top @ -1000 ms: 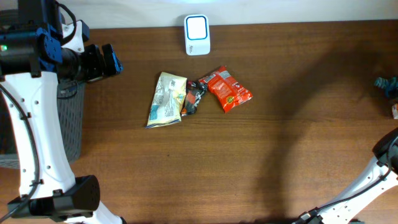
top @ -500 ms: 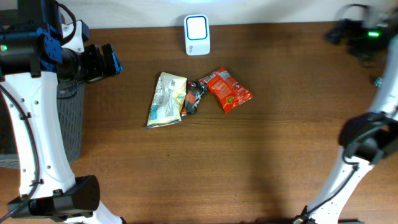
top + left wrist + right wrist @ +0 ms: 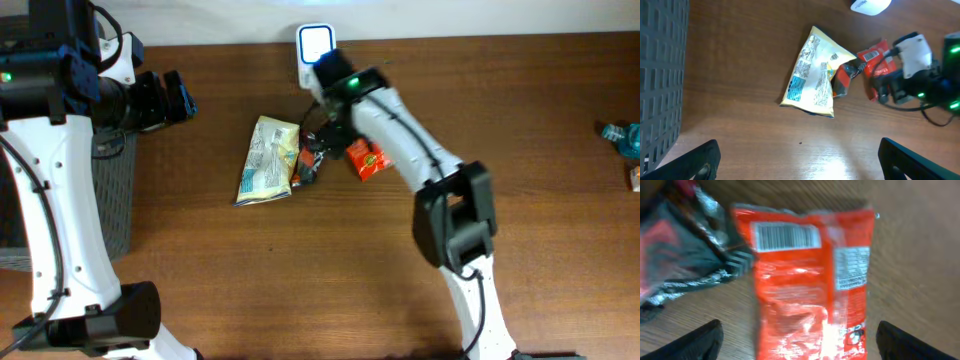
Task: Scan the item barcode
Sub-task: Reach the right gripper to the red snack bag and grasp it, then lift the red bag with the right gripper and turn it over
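Three snack packets lie together mid-table: a red packet [image 3: 370, 160], a dark packet [image 3: 308, 165] and a yellow packet [image 3: 268, 160]. The white scanner [image 3: 315, 42] stands at the table's back edge. My right gripper [image 3: 343, 135] hangs open right over the red packet [image 3: 810, 280], one finger on each side, not touching it. Its barcode [image 3: 785, 236] faces up, next to the dark packet [image 3: 685, 255]. My left gripper [image 3: 180, 95] stays open at the far left, nothing between its fingers [image 3: 702, 160]. It looks at the yellow packet [image 3: 812, 80].
A grey mesh basket [image 3: 110, 190] stands on the table's left side, under the left arm. A teal object [image 3: 622, 135] lies at the far right edge. The right arm stretches from the front right diagonally across the table.
The right arm swung from the table's right side across to the middle and now hovers over the red packet. The left arm and the packets have not moved.
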Available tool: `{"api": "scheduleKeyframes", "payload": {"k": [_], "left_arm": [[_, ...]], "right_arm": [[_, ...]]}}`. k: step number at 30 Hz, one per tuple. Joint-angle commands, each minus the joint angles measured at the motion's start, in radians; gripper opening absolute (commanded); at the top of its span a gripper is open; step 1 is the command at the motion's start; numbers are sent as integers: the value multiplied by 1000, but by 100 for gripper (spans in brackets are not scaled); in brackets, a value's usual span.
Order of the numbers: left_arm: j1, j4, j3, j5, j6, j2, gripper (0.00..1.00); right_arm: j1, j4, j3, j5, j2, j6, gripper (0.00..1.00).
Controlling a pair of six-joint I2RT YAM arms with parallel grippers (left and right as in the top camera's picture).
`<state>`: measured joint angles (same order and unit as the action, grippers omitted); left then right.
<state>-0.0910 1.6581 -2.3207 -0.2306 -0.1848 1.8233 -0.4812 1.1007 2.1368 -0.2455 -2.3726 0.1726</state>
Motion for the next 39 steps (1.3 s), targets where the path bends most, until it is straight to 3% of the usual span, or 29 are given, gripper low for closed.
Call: {"api": "scheduleKeyframes", "payload": {"k": [1,4,14,15,18,22,29,33,36,37,38,39], "left_arm": [[0,2,-6,0,-9,-10,99],[0,1,-6,0,-9,-10,99],[0,1,-6,0,-9,-10,99],[0,2,-6,0,-9,-10,99],[0,1,-6,0,-9,-10,99],[0,1,-6,0,-9,-10,99],[0,1,-6,0,-9,-10,99],[0,2,-6,0,-9,-10,99],[0,1,-6,0,-9,-10,99],[0,2,-6,0,-9,-10,99],[0,1,-6,0,-9,-10,99],[0,1,-6,0,-9,-10,99]], "right_arm": [[-49,-2,-7,-188,4,-21,83],[-53,-11,-7,-184,-28,-36,69],[-41,-12,-7,-106,-137,-77,59],[-38,-13,-7,-106,-143,-82,52],[-23,-13,-5,-106,-143,-157,4],[5,26,35,-84,-124,-261,4],[140,278,349,625,-45,-246,4],[229,368,332,985,-51,-154,4],[268,370,291,892,-55,-92,7],[261,370,285,784,-55,-87,41],[241,369,285,688,-55,-87,61],[222,363,285,626,-56,-98,65]]}}
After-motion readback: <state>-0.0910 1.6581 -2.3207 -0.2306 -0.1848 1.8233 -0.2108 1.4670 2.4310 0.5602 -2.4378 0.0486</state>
